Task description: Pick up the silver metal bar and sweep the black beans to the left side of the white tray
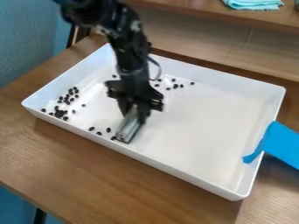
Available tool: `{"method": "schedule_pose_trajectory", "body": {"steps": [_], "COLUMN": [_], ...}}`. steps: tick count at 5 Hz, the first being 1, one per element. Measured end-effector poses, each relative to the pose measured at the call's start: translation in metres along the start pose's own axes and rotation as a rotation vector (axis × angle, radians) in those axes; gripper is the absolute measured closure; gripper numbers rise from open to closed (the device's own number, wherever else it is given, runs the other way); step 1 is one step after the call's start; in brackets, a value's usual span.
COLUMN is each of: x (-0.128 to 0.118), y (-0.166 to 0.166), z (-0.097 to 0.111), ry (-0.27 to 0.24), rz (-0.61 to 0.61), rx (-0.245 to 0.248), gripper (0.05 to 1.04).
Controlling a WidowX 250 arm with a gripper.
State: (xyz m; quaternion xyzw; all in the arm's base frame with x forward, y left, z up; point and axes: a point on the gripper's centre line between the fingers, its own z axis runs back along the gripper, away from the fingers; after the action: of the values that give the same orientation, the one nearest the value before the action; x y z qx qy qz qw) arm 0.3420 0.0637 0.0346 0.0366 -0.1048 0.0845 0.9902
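Gripper (134, 114) clamped on grey block (128, 127). I'd sweep slowly, lower edge flat on tray (198, 127), so beans (60, 114) don't slip past ends.

Cloth (254, 4) and blurred arm (123, 37) run off the top

Wooden table (116, 183), blue tape (283, 145), turquoise cloth (254, 4) on shelf (192, 10)

Tray (198, 122) on tbl (116, 179), beans (60, 114) inside mostly L, tape (282, 145) at R.
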Motion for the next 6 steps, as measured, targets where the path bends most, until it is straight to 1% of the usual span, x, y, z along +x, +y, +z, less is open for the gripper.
{"method": "schedule_pose_trajectory", "body": {"steps": [2,4,5,6], "x": [-0.006,-0.004,0.004,0.006], "y": [0.058,0.104,0.119,0.127], "z": [0.001,0.007,0.011,0.016], "ry": [-0.005,-0.04,-0.064,-0.072], "rz": [-0.013,-0.016,-0.019,-0.012], "rx": [0.001,0.013,0.028,0.016], "gripper": [0.698,0.698,0.698,0.698]}}
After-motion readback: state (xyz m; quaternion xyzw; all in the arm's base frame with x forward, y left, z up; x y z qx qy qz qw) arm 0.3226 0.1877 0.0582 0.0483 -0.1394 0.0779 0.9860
